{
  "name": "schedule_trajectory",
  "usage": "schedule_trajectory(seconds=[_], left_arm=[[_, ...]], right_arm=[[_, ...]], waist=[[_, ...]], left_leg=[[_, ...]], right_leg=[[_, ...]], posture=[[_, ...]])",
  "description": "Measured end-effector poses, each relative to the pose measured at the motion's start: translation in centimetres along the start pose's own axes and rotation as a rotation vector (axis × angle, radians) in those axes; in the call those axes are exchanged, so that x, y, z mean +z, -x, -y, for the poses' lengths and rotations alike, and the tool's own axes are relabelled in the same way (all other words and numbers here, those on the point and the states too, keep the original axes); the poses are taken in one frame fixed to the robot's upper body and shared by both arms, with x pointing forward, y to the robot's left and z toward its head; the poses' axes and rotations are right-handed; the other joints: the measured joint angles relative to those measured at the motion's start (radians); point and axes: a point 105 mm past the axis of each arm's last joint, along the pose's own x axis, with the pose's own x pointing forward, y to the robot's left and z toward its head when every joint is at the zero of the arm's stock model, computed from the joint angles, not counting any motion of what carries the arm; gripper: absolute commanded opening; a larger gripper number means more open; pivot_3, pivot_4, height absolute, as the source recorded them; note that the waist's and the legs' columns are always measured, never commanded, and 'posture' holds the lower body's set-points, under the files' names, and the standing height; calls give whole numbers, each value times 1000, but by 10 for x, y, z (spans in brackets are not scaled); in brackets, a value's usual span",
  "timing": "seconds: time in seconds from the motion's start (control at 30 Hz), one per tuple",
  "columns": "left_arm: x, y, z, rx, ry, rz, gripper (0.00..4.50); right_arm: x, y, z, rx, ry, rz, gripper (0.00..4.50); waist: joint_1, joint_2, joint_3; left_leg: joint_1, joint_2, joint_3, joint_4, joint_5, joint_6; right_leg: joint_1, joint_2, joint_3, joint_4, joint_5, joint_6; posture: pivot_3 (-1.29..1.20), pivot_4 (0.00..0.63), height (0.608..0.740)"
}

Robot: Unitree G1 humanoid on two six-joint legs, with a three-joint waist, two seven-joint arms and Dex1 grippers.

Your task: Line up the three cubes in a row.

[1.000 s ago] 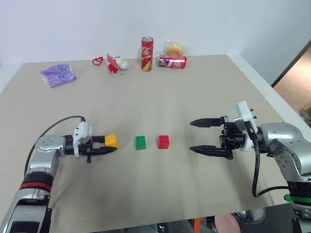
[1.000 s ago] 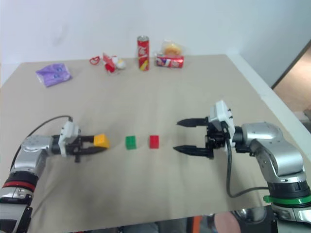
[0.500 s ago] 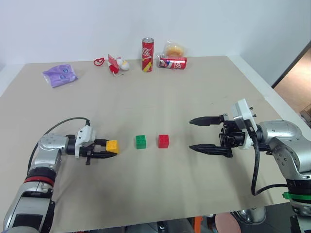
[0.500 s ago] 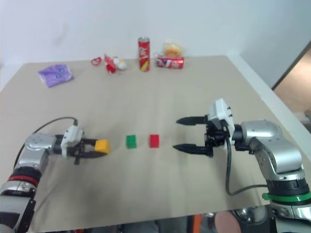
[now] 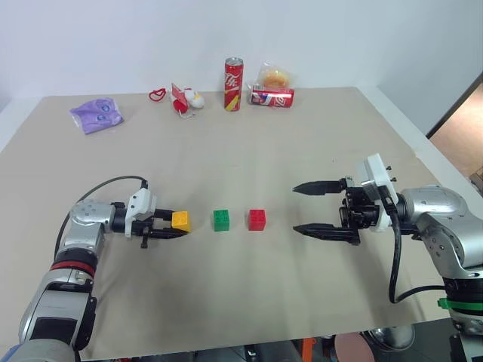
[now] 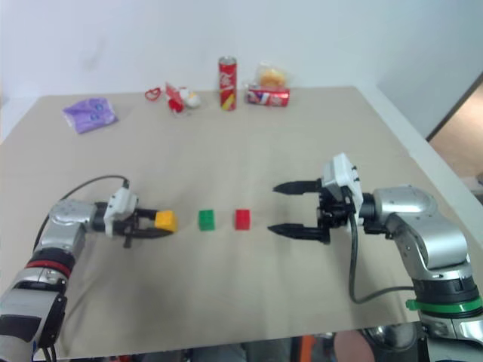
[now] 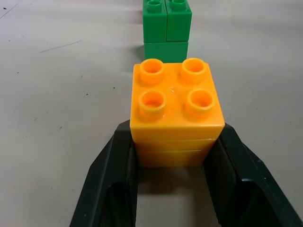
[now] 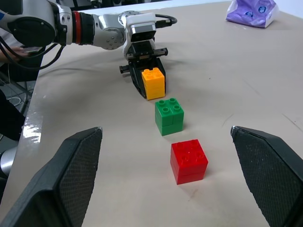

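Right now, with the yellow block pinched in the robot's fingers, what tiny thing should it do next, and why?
Probably open the left gripper and let go. Its fingers clamp the yellow-orange cube, which seems to sit on the table in line with the green cube and red cube, similarly spaced. The row looks made; the open right gripper waits apart.

Purple bag (image 5: 96,115), upright soda can (image 5: 234,74), far table edge.

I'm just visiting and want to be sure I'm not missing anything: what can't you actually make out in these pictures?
- Far-edge packets beside the soda can: too small in the head views to identify.
- Purple bag: cut off by the right wrist view's edge.
- Yellow-orange cube: its lower sides sit behind the left gripper fingers.
- Red cube: in the left wrist view, behind the green cube.
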Motion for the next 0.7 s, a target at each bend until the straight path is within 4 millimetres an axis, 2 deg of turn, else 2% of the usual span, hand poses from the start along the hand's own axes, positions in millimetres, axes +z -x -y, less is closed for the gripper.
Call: schedule_trajectory(seconds=[0.27, 0.33, 0.53, 0.7], left_arm=[[0, 1, 0, -4, -19, -13, 1328], [-1, 1, 0, 0, -21, -14, 2381], [1, 2, -5, 40, -37, -12, 4413], [1, 2, -6, 52, -53, -14, 4464]], right_arm=[[1, -1, 3, 1, -2, 1, 4500], [1, -1, 3, 2, 0, 3, 4500], [0, -4, 2, 15, -2, 4, 4500], [0, -4, 4, 11, -5, 5, 4500]], waist=[[0, 0, 0], [0, 0, 0], [0, 0, 0], [0, 0, 0]], left_leg=[[0, 0, 0, 0, 0, 0], [0, 0, 0, 0, 0, 0], [0, 0, 0, 0, 0, 0], [0, 0, 0, 0, 0, 0]], right_leg=[[0, 0, 0, 0, 0, 0], [0, 0, 0, 0, 0, 0], [0, 0, 0, 0, 0, 0], [0, 0, 0, 0, 0, 1]], posture=[[0, 150, 740], [0, 150, 740], [0, 150, 740], [0, 150, 740]])
